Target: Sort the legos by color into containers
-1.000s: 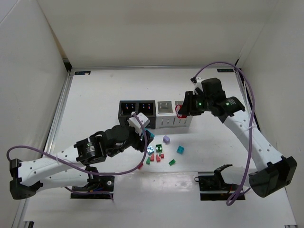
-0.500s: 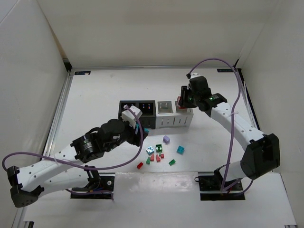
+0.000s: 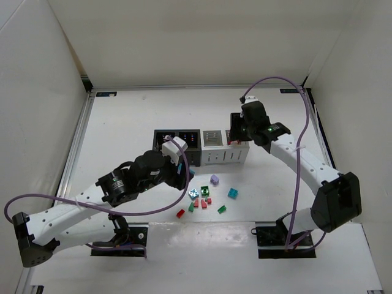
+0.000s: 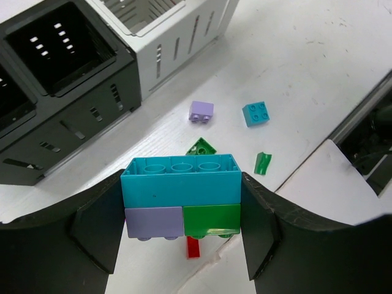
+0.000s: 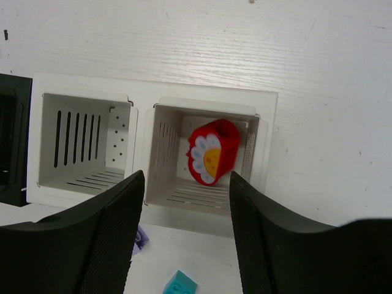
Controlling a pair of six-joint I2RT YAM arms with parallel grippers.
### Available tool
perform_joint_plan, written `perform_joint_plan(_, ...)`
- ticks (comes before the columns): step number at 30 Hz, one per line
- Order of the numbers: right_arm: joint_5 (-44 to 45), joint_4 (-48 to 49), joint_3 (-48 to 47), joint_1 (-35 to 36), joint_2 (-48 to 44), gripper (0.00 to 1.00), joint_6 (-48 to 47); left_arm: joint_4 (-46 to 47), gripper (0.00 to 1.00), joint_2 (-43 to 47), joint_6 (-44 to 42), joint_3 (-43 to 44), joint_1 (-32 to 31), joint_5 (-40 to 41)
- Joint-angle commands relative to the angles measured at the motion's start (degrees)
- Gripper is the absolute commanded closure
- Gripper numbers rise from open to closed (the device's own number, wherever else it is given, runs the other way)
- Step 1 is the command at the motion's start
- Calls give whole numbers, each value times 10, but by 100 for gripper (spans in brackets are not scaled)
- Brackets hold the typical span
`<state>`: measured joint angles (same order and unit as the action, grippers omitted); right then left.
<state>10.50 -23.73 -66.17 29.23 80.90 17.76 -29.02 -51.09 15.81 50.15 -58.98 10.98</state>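
Observation:
My left gripper (image 4: pixel 182 214) is shut on a stack of legos (image 4: pixel 180 184): a teal brick on top, a lilac and a green one under it. In the top view this gripper (image 3: pixel 185 170) hangs just in front of the black containers (image 3: pixel 177 142). My right gripper (image 5: pixel 187 177) stands open over the right white container (image 5: pixel 208 104), where a red flower-faced piece (image 5: pixel 212 151) lies tilted. Loose legos lie on the table: lilac (image 4: pixel 201 111), teal (image 4: pixel 255 113), green (image 4: pixel 263 163), red (image 4: pixel 193 246).
The four bins stand in a row mid-table, the white pair (image 3: pixel 223 148) right of the black pair. More small red and green bricks (image 3: pixel 205 199) are scattered in front of them. A second white bin (image 5: pixel 79 101) shows no brick.
My right gripper moved back over the right white bin and opened, and the red piece it carried now lies in the bin. The left arm shifted slightly, still gripping the stack.

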Motion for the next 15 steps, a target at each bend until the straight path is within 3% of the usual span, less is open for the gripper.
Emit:
perform_joint_plan(1,4,-17,-18,6,-27,39,-2,15,54,-1,-10,22,4,-35)
perform_joint_plan(4,-28,-43,-33,15,-57,35,1,30,54,0,-26,21,3,-58)
perform_joint_plan(7,-143,-48,-24,5,-103,35,-3,55,54,5,-30,21,9,-58)
perform_joint_plan(10,-337,-24,17,-20,-163,33,-33,70,54,-4,8,35,25,-40)
perform_joint_plan(12,-385,4,41,-29,-179,33,-15,77,55,-12,26,52,36,-51)
perform_joint_plan(15,-499,78,82,-73,-203,32,76,156,55,-2,-22,27,37,-217)
